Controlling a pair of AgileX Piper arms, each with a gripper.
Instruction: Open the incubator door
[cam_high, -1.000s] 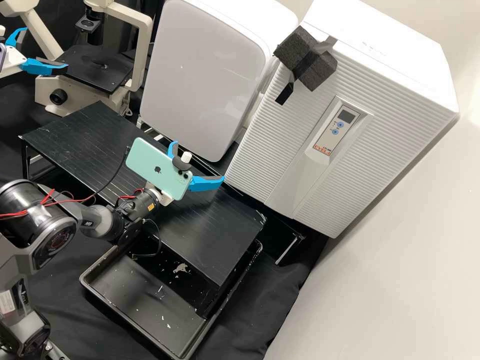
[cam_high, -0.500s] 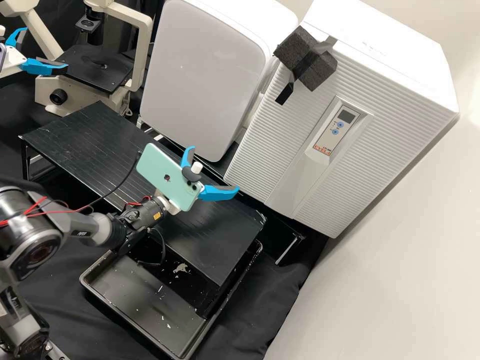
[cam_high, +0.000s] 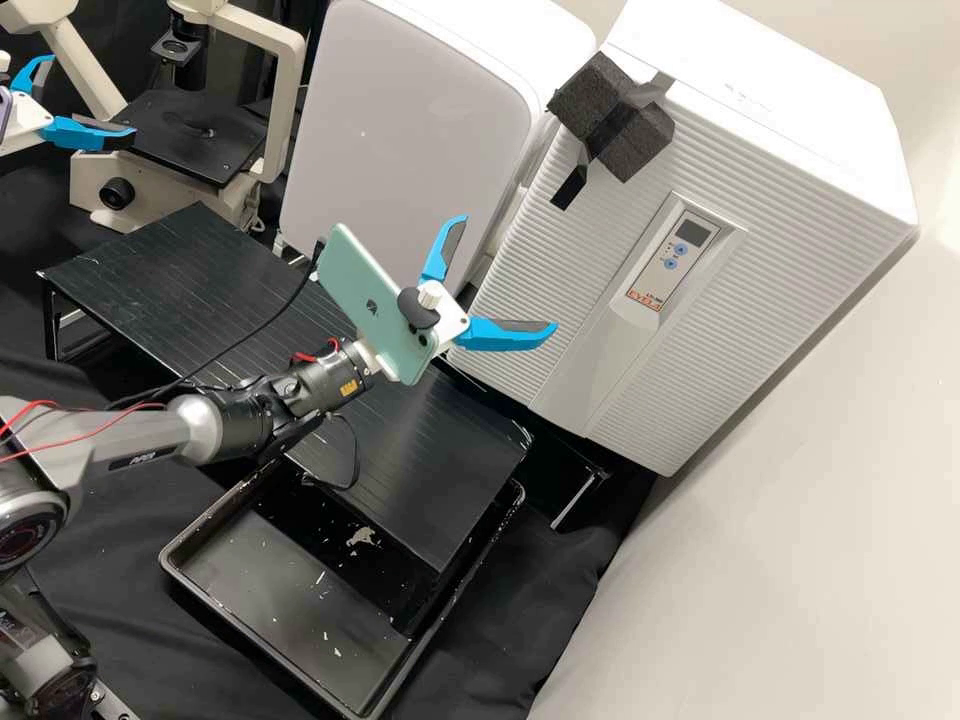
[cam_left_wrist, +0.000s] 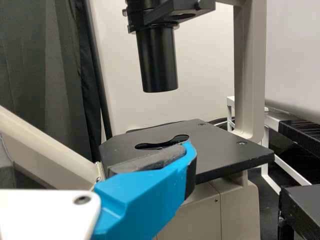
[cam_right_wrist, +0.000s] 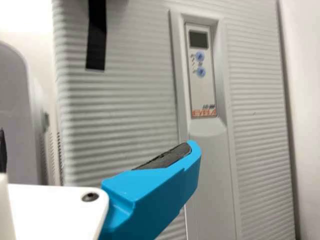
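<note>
Left gripper partly cut off, right gripper before closed incubator, both jaws wide

Along the far side, from left to right, stand a microscope, a cabinet and the incubator, with foam on its upper left corner. Before the cabinet is a low stand; a tray lies partly beneath its near edge.

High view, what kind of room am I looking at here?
Probably a laboratory. It shows a beige microscope with a square black stage, a big white ribbed-front cabinet that looks like an incubator, and a shallow black rectangular tray flecked with white.
</note>
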